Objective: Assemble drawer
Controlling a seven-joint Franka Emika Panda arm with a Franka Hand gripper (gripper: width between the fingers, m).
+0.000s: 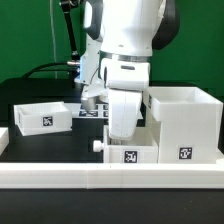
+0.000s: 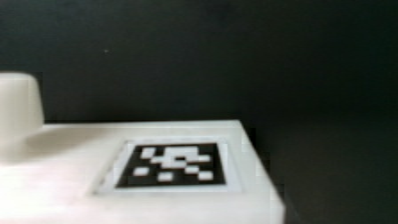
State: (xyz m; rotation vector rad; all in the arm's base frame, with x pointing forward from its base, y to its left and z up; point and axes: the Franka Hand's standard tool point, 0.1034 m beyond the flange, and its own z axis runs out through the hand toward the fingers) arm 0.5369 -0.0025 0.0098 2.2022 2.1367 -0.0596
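The drawer's large hollow white case stands at the exterior view's right, with a tag on its front. One small white tray sits at the left. The other tray lies at the centre front beside the case, with a small knob on its left side. My gripper hangs straight down onto this tray, and its fingertips are hidden behind the tray's wall. In the wrist view a white tray face with its tag fills the lower part, with the knob at its edge. No fingers show there.
A long low white rail runs along the front of the black table. The marker board lies behind the arm. Black cables trail at the back left in front of a green wall.
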